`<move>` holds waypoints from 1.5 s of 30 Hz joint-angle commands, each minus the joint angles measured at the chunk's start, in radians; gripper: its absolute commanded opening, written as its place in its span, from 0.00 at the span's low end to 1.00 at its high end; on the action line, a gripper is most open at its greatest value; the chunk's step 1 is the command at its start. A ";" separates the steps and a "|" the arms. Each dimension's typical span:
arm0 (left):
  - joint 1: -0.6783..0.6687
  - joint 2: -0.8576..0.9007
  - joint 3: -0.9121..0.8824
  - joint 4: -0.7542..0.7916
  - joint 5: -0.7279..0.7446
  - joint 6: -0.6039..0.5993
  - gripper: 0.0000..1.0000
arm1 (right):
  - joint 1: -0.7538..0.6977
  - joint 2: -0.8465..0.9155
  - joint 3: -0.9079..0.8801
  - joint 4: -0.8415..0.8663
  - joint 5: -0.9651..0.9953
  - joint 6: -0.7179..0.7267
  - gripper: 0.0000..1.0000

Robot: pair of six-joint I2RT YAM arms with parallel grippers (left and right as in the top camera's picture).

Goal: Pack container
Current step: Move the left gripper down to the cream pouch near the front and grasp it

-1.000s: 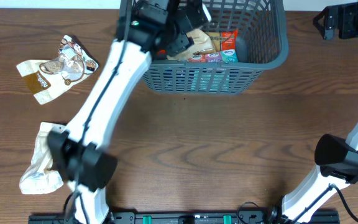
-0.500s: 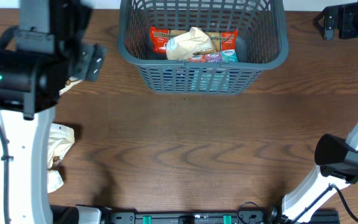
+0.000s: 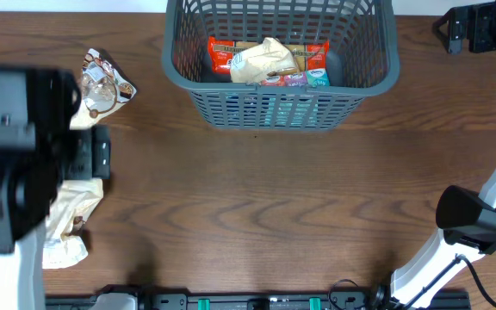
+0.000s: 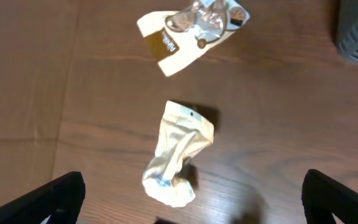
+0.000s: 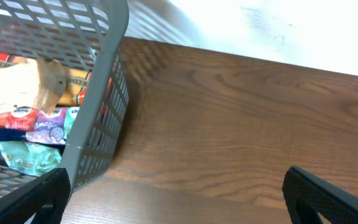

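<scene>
wooden table [image 3: 274, 198] holds the container [image 3: 282, 112] well apart from left end effector [image 4: 194, 205].

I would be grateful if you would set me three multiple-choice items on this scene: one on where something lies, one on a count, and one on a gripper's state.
1. Where does the crumpled cream packet lie?
A. inside the container
B. on the table, outside the container
C. underneath the container

2. How many packets lie on the table outside the container?
A. two
B. none
C. five

3. How does the left gripper stand?
A. shut on a packet
B. shut and empty
C. open and empty

Answers:
1 B: the left wrist view shows it on bare wood, apart from the container.
2 A: only the cream one and the brown-and-clear packet lie there.
3 C: its fingers stand wide apart, holding nothing.
</scene>
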 commanded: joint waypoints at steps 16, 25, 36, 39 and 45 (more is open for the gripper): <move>0.355 -0.208 -0.857 0.368 0.041 -0.012 0.99 | -0.007 0.003 -0.001 -0.001 -0.010 -0.024 0.99; 0.531 -0.029 -0.872 0.400 0.209 0.158 0.99 | -0.007 0.003 -0.001 -0.002 -0.010 -0.040 0.99; 0.584 0.193 -0.872 0.528 0.255 0.261 0.99 | -0.007 0.003 -0.001 -0.001 -0.010 -0.058 0.99; 0.584 0.234 -0.872 0.559 0.254 0.328 0.99 | -0.007 0.003 -0.001 -0.001 -0.010 -0.058 0.99; 0.584 0.311 -0.872 0.621 0.227 0.446 0.98 | -0.007 0.003 -0.001 -0.001 -0.006 -0.058 0.99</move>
